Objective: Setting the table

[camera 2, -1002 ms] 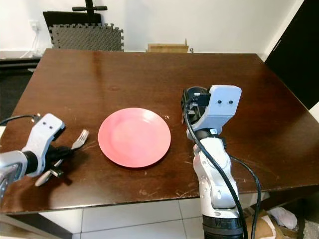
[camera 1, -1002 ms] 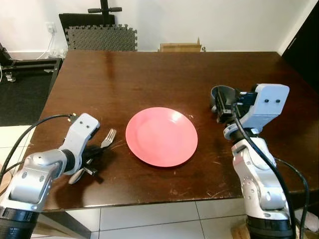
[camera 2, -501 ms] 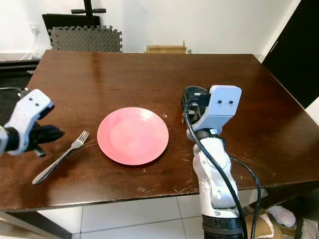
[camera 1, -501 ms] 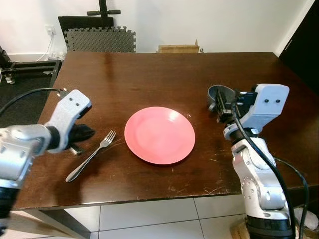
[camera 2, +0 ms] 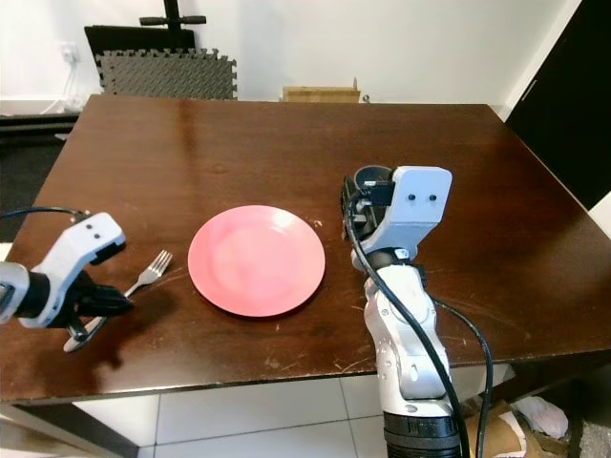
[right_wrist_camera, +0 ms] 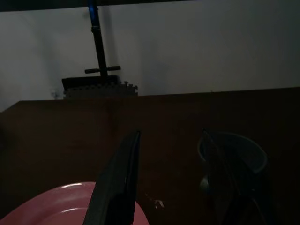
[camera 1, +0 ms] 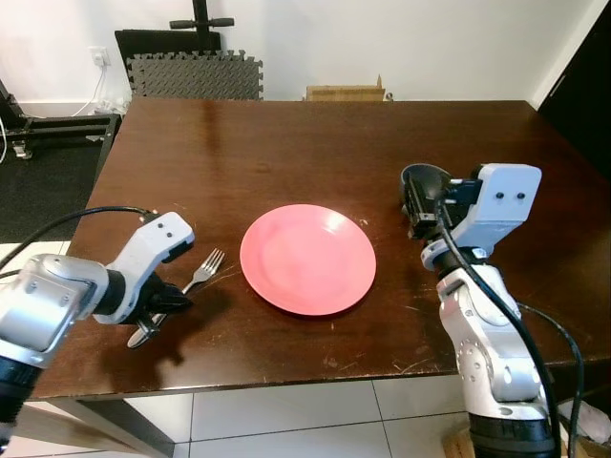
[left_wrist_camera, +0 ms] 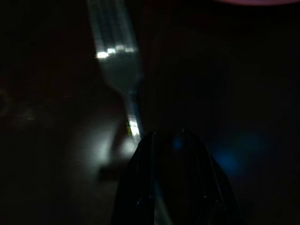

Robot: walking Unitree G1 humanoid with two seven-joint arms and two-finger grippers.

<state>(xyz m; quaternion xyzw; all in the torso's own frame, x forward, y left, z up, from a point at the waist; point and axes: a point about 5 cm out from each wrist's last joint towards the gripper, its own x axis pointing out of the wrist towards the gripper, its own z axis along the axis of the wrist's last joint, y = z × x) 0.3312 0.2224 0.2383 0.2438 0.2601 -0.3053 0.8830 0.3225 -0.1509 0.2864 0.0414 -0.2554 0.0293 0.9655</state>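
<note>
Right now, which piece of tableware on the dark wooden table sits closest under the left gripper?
The silver metal fork, lying left of the round pink plate. The left gripper hovers over its handle end; the dark grey cup stands by the right gripper.

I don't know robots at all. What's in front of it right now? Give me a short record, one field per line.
surface: dark wooden table
centre: pink plate, nothing on it
left of plate: fork, prongs pointing toward the far edge, handle end under the left gripper
right of plate: dark cup, beside the right gripper
left gripper: low over the fork's handle; grip not clear
right gripper: fingers apart, raised near the cup, holding nothing
background: grey foam mat against the wall
</note>
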